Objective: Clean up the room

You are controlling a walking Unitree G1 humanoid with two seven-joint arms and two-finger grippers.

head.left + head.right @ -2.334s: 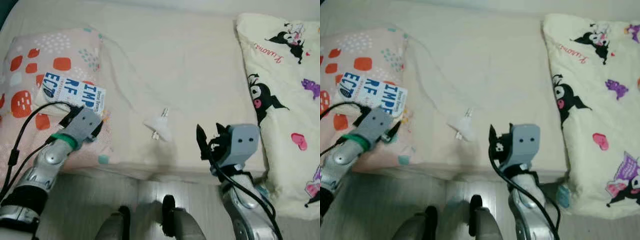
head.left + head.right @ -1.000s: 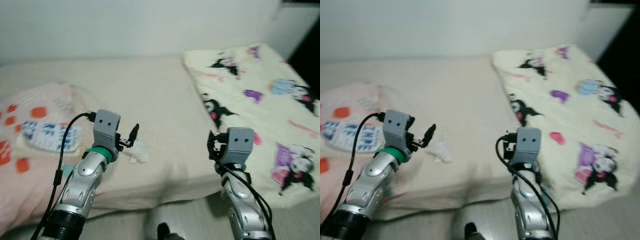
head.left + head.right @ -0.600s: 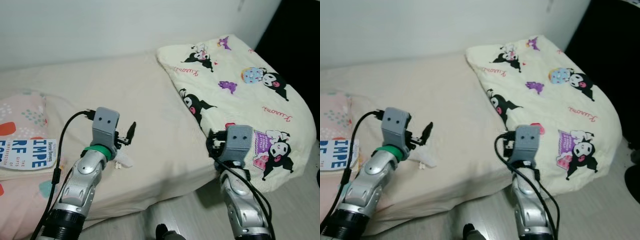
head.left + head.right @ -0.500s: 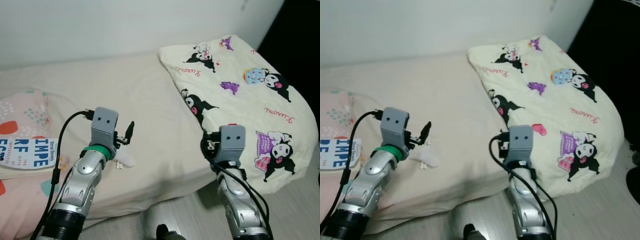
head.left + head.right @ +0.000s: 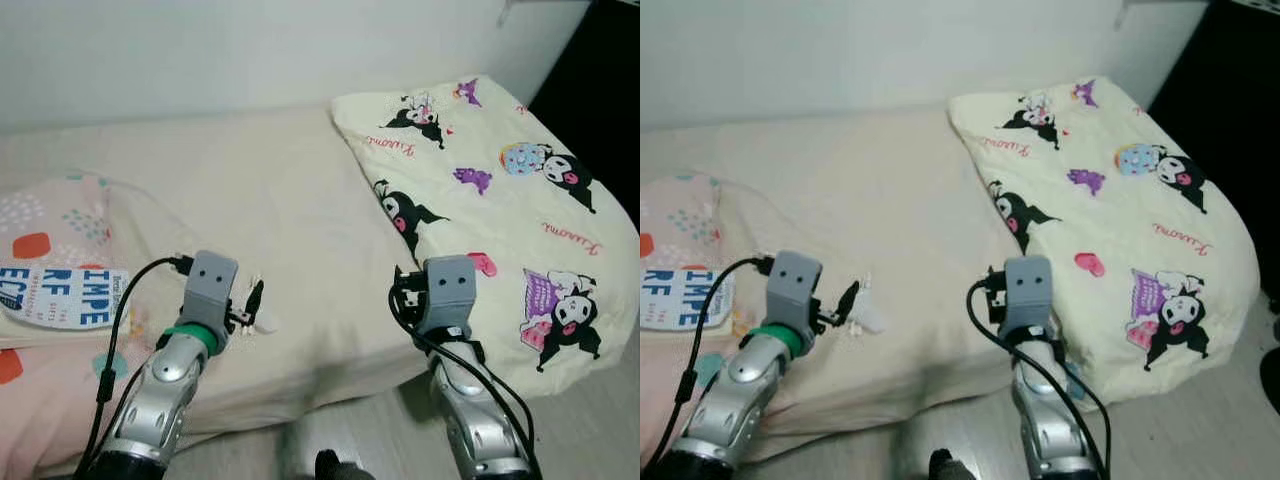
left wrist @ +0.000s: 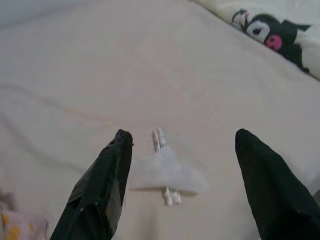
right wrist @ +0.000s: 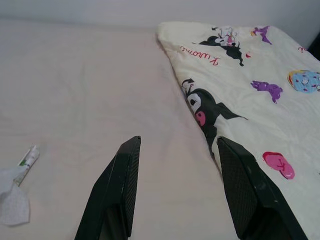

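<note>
The white book with blue letters (image 5: 62, 295) runs off the left edge (title unreadable); the crumpled white wrapper (image 6: 165, 172) stays blurred.

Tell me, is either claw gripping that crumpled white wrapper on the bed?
No. The left gripper is open, held above and short of the crumpled white wrapper without touching it; the right gripper is open and holds nothing.

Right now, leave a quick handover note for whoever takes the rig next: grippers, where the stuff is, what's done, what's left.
Left gripper: open, empty, fingers in the air short of the crumpled white wrapper on the beige bed, not closed on it.
Right gripper: open, empty, hovering over the bed's front edge near the cartoon-print blanket.
Book lies on the pink pillow.
Done: nothing picked up.
Left: close on the wrapper and remove it, probably then the book.
</note>
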